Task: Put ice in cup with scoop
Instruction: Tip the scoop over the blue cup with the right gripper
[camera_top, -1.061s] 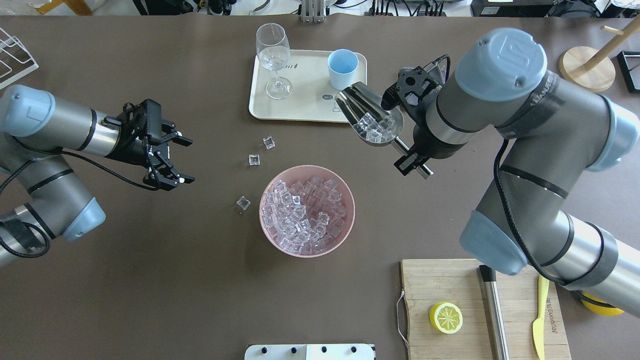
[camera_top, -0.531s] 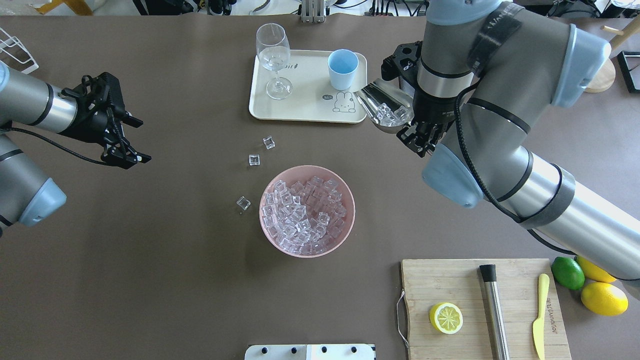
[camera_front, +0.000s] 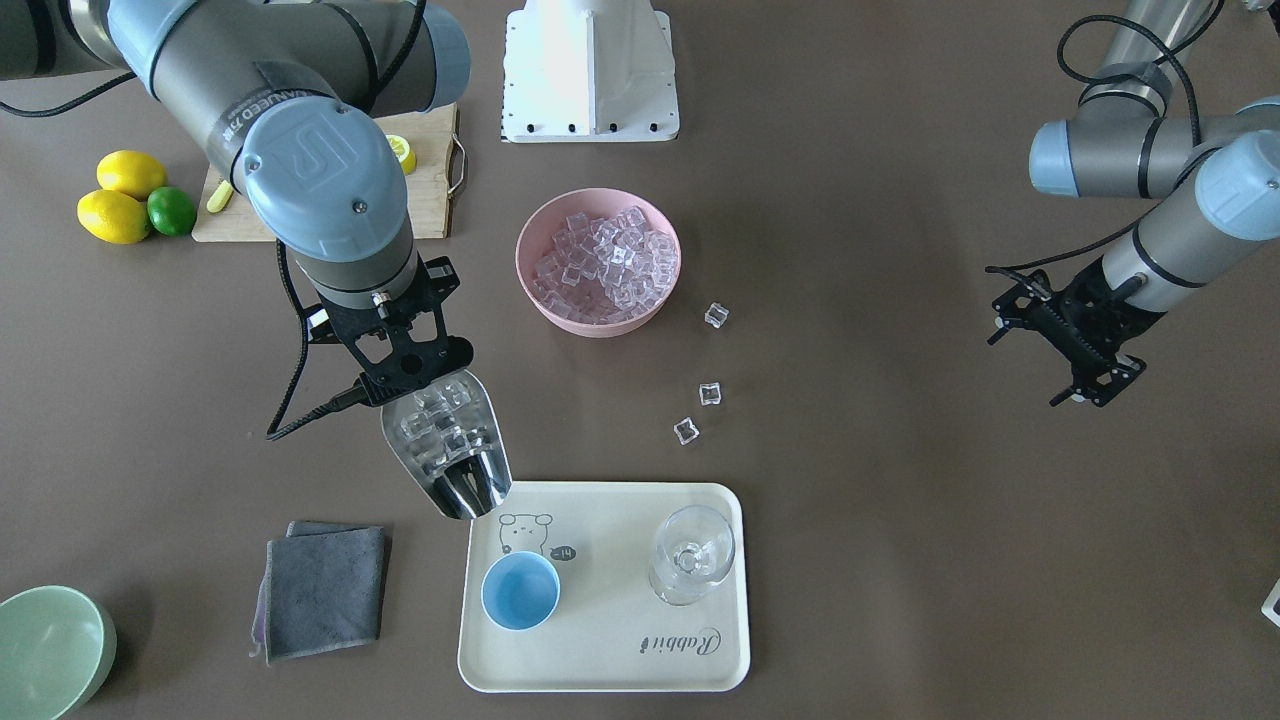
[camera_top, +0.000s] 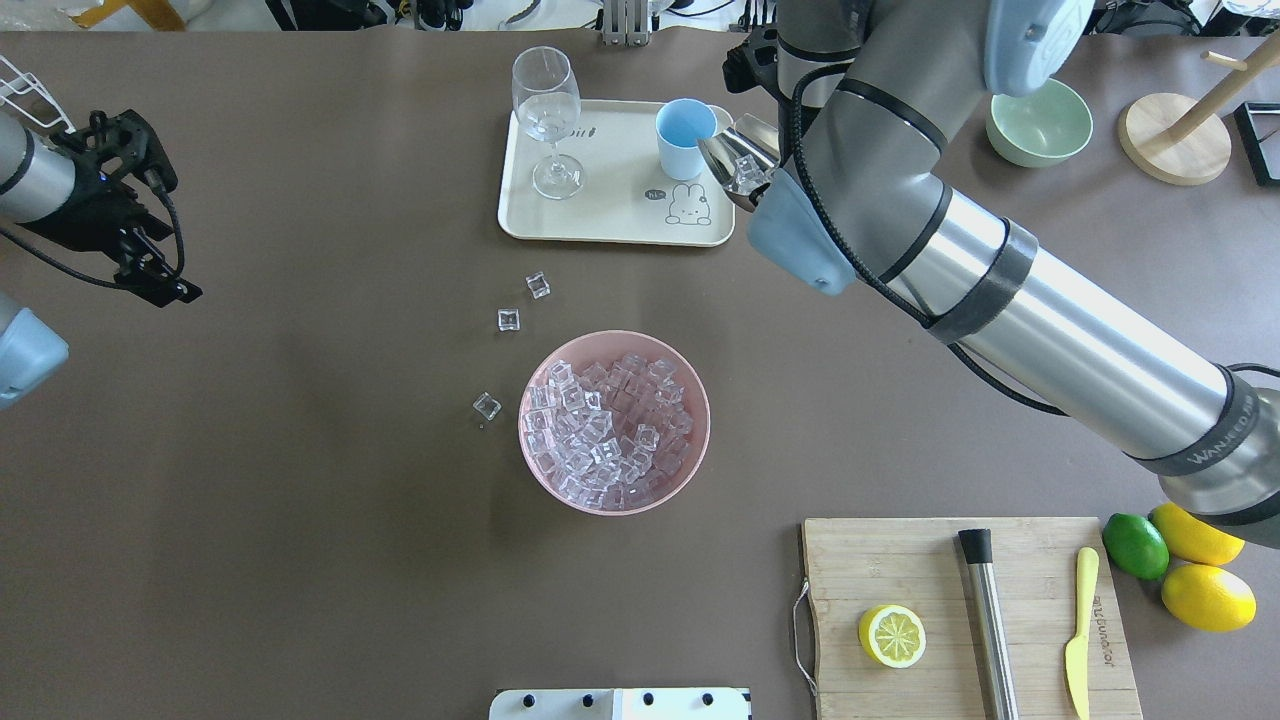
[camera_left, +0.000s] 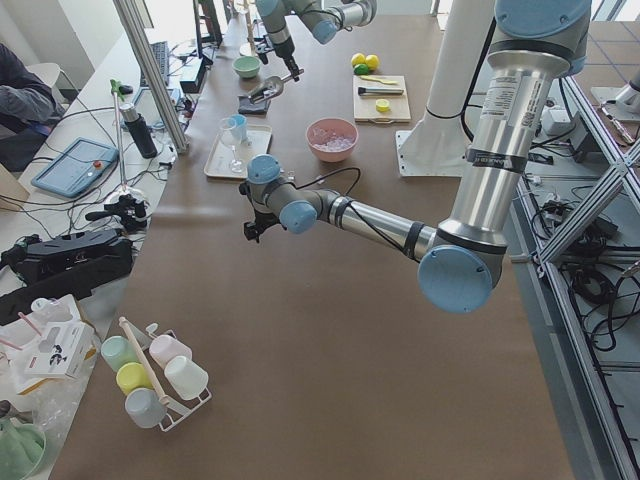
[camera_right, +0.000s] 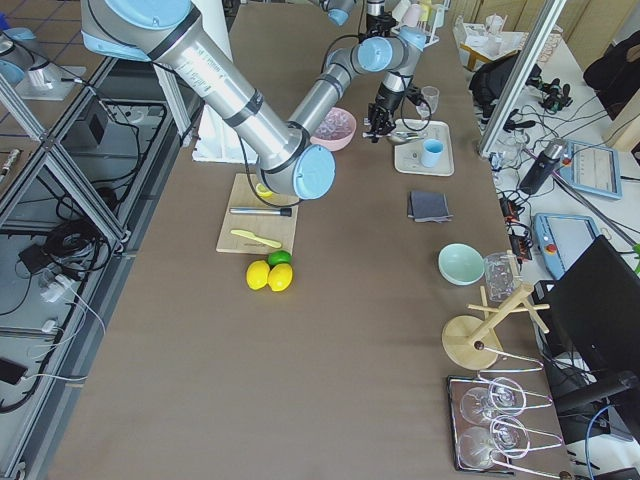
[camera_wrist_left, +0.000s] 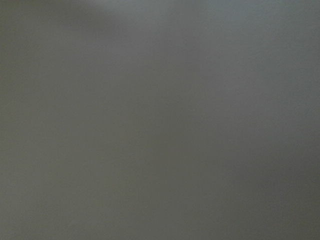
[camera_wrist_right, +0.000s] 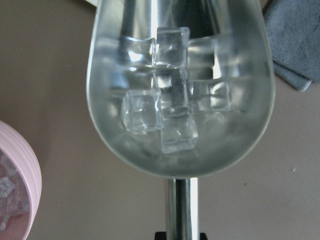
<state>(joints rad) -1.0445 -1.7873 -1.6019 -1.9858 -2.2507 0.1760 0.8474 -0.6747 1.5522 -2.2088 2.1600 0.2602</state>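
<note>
My right gripper (camera_front: 405, 372) is shut on the handle of the steel scoop (camera_front: 450, 450), which holds several ice cubes (camera_wrist_right: 165, 107). The scoop (camera_top: 735, 160) hangs over the tray's right edge, its front lip close beside the light-blue cup (camera_top: 685, 135). The cup (camera_front: 520, 590) stands upright on the tray and looks empty. In the overhead view the right gripper is hidden under the arm. A pink bowl (camera_top: 690, 400) at mid-table is full of ice (camera_top: 605, 430). My left gripper (camera_front: 1090, 385) is open and empty, far off at the table's left side (camera_top: 160, 280).
A wine glass (camera_top: 545, 120) shares the cream tray (camera_top: 610, 215). Three loose cubes (camera_top: 508, 320) lie left of the bowl. A green bowl (camera_top: 1038, 120), a grey cloth (camera_front: 320, 590), a cutting board (camera_top: 900, 560) with lemon half, steel cylinder and knife, and whole citrus (camera_top: 1180, 570) are around.
My right arm moved the loaded scoop a little closer to the cup's right side. My left arm drew back to the left edge of the table.
</note>
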